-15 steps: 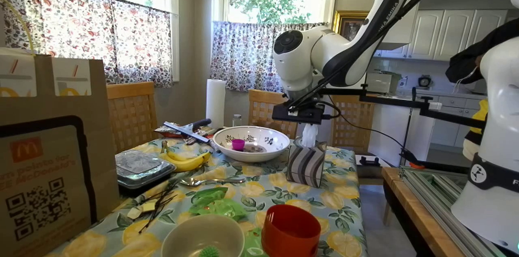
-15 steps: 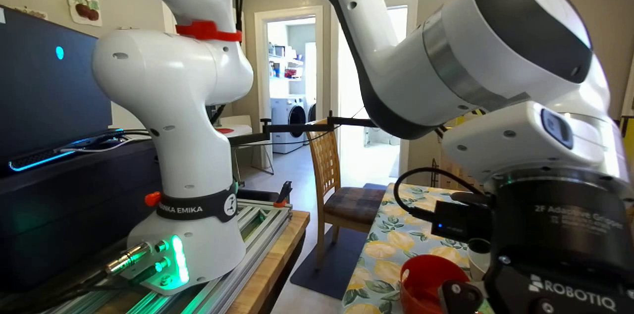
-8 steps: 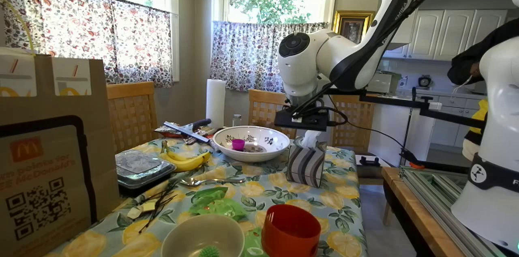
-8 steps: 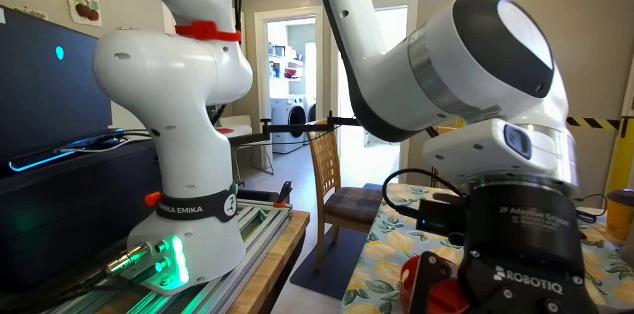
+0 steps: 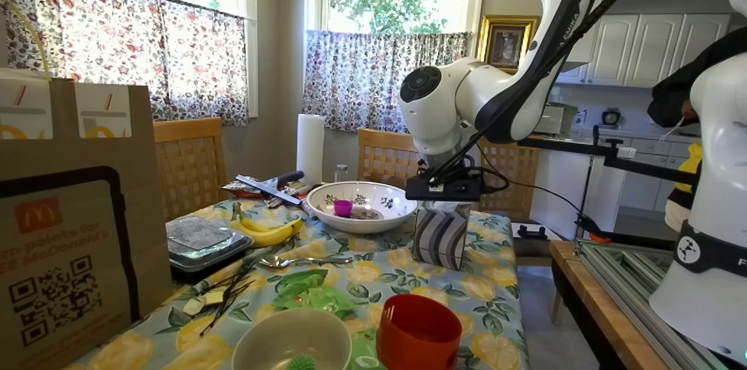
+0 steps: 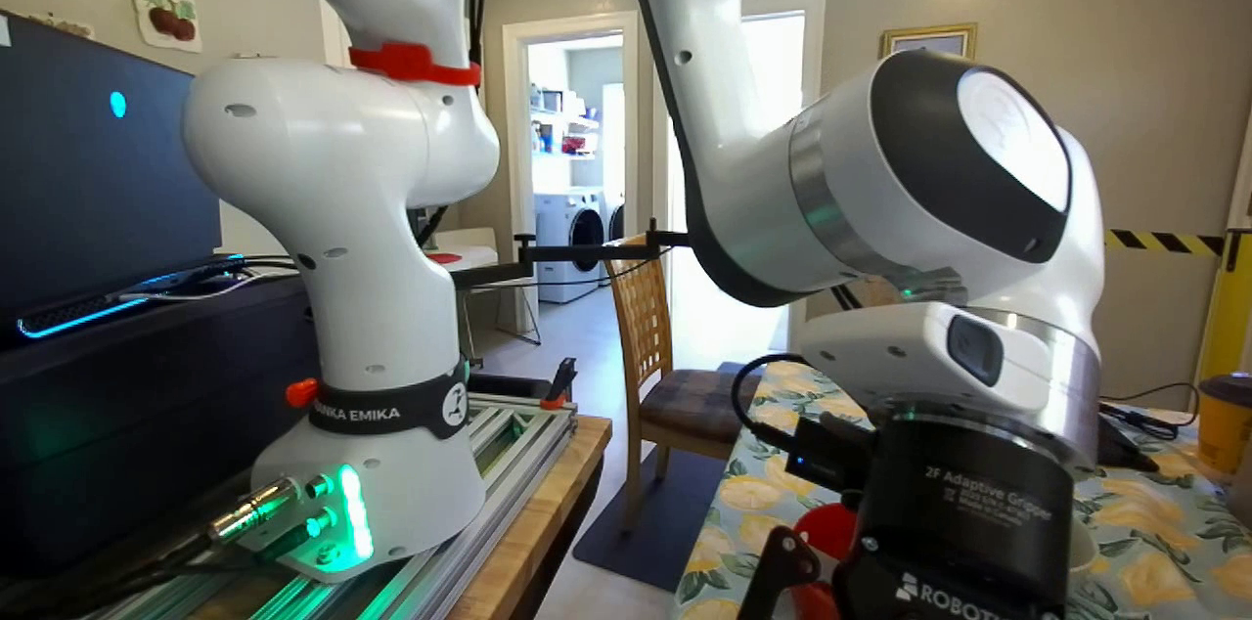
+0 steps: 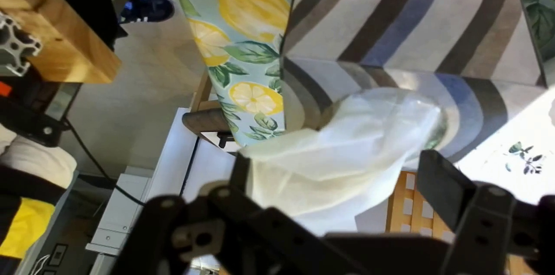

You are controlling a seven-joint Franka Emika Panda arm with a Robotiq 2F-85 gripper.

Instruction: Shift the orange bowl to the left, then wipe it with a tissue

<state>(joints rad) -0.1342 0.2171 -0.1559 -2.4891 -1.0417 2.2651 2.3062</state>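
White tissue (image 7: 342, 145) sits within our end effector (image 7: 336, 175), parted wide near the table's (image 7: 243, 40) edge; let's centre before closing.

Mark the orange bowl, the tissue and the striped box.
Orange bowl (image 5: 415, 350), in an exterior view: outer wall.
Tissue (image 7: 342, 149), in the wrist view: crumpled middle.
Striped box (image 5: 439, 237), in an exterior view: side panel.

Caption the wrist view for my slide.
Open black gripper at a crumpled white paper tissue protruding from a grey wavy-striped box.

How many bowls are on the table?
3: a white patterned bowl near the tissue box, and a pale bowl and the orange bowl side by side. More may be hidden.
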